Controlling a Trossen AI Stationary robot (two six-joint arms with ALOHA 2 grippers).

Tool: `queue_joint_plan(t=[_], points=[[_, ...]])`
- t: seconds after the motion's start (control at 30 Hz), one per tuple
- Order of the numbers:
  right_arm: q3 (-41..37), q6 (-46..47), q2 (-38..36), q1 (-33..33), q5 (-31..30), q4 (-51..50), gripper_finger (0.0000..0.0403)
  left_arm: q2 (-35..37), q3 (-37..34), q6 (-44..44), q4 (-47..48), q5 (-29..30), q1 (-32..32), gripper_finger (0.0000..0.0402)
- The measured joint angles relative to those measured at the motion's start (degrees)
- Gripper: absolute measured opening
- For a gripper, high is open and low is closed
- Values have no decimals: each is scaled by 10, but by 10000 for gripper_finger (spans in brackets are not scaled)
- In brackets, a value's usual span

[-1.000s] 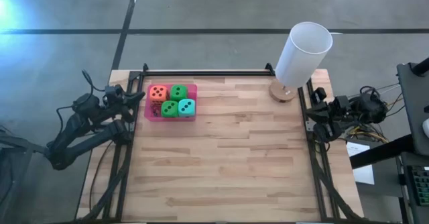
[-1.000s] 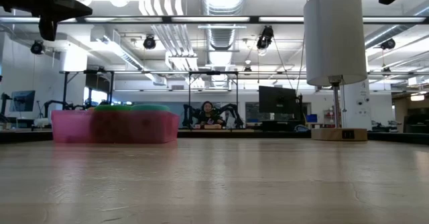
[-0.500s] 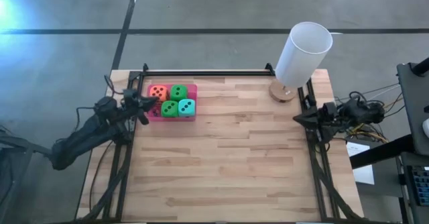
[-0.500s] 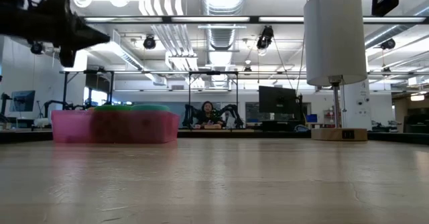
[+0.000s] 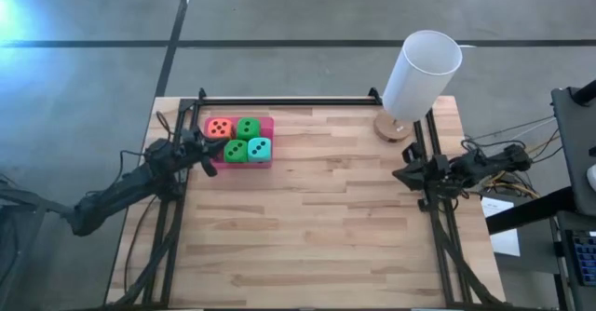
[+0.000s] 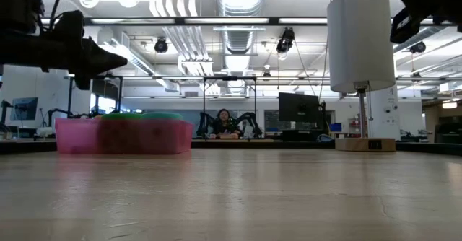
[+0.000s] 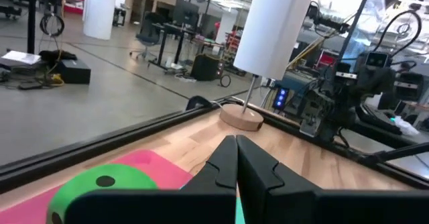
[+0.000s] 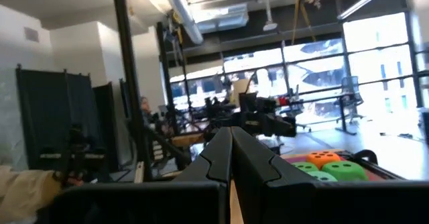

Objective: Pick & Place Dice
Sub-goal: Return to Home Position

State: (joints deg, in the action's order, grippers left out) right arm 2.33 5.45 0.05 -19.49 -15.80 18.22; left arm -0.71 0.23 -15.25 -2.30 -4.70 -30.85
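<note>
The dice, one orange (image 5: 221, 127), two green (image 5: 248, 128) (image 5: 236, 150) and one teal (image 5: 260, 148), sit together in a pink tray (image 5: 269, 122) at the table's far left. My left gripper (image 5: 211, 164) is shut and points level. It hangs in the air just above the tray's near left corner, as the low view (image 6: 120, 59) shows. Its wrist view shows a green die (image 7: 100, 184) below its shut fingers (image 7: 236, 151). My right gripper (image 5: 397, 174) is shut at the table's right edge, high above the wood (image 6: 398, 32), tipped slightly up and facing the dice (image 8: 323, 158).
A tall white cylinder lamp (image 5: 421, 69) on a round wooden base (image 5: 391, 128) stands at the far right corner. Black frame rails (image 5: 279, 101) run along the far, left and right edges. The bare wooden top (image 5: 317, 218) fills the middle and near side. A person (image 6: 224, 122) sits far behind.
Both arms have sunk and stretched out, their grippers staying shut. My left gripper has come down toward the pink tray's near left corner. My right gripper has come down and reached in from the right rail toward the table's left.
</note>
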Motion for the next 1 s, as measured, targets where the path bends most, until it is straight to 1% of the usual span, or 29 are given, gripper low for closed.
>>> queue_joint_plan(t=[0.03,0.17,0.37,0.53,0.7,0.8,1.0], points=[[-14,-1,0,0,-7,19,8,0,0,2,1,0,0,2],[-18,-1,5,1,-24,5,8,-2,0,5,4,2,0,2],[-18,-46,4,0,-24,-3,8,-3,0,5,5,4,0,3],[-18,-113,4,0,-24,-48,8,-3,0,9,5,4,0,6],[-18,-190,4,0,-24,-106,8,-3,0,56,4,-2,0,6],[-18,-192,4,0,-24,-122,8,-3,0,86,2,-17,0,6],[-18,-163,4,0,-24,-122,8,-3,-1,127,-6,-62,0,6]])
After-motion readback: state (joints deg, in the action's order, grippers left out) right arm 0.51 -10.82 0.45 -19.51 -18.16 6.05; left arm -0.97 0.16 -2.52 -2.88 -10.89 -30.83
